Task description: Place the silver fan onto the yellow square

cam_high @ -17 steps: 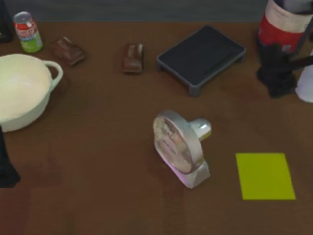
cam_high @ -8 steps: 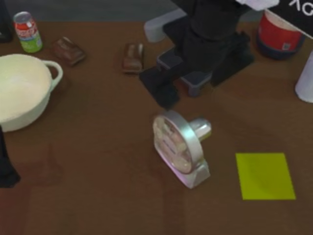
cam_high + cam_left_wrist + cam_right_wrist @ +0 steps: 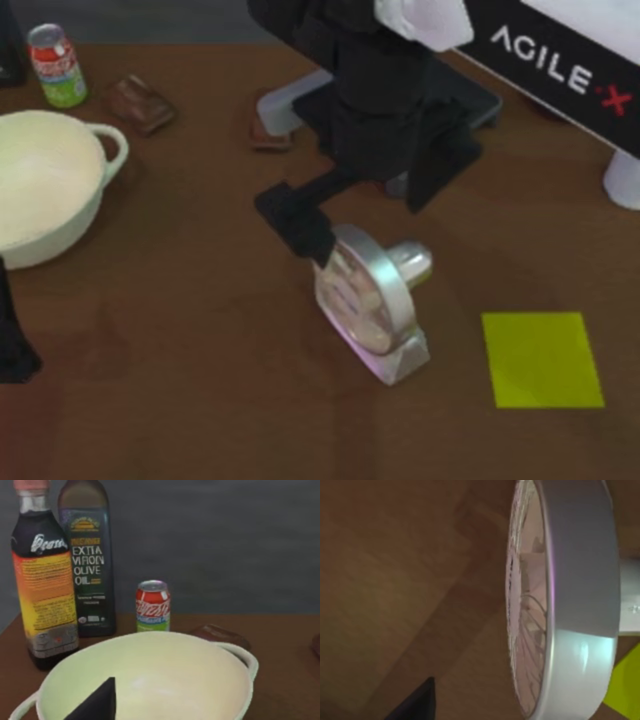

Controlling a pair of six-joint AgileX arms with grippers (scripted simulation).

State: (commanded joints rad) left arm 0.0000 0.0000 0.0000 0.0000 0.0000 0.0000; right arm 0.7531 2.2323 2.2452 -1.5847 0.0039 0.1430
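Note:
The silver fan point(image 3: 365, 300) stands upright on its small base at the table's middle, motor pointing back right. In the right wrist view its ring frame point(image 3: 575, 580) fills the picture up close. My right gripper point(image 3: 368, 200) hangs open just behind the fan, one black finger point(image 3: 298, 225) touching or nearly touching the ring's rear left edge, the other point(image 3: 440, 175) farther back right. Nothing is held. The yellow square point(image 3: 542, 358) lies flat to the fan's right, and a corner of it point(image 3: 626, 687) shows beyond the fan. My left gripper point(image 3: 12, 345) stays parked at the left edge.
A cream bowl point(image 3: 45, 180) with a handle sits at the left, a soda can point(image 3: 57, 65) and a brown block point(image 3: 140, 103) behind it. The right arm covers most of the dark grey tray point(image 3: 482, 100). Two bottles point(image 3: 47, 575) stand behind the bowl.
My right arm has swung in from the back right corner, crossed over the tray and come down behind the fan. The fan, the square and the left arm have not moved.

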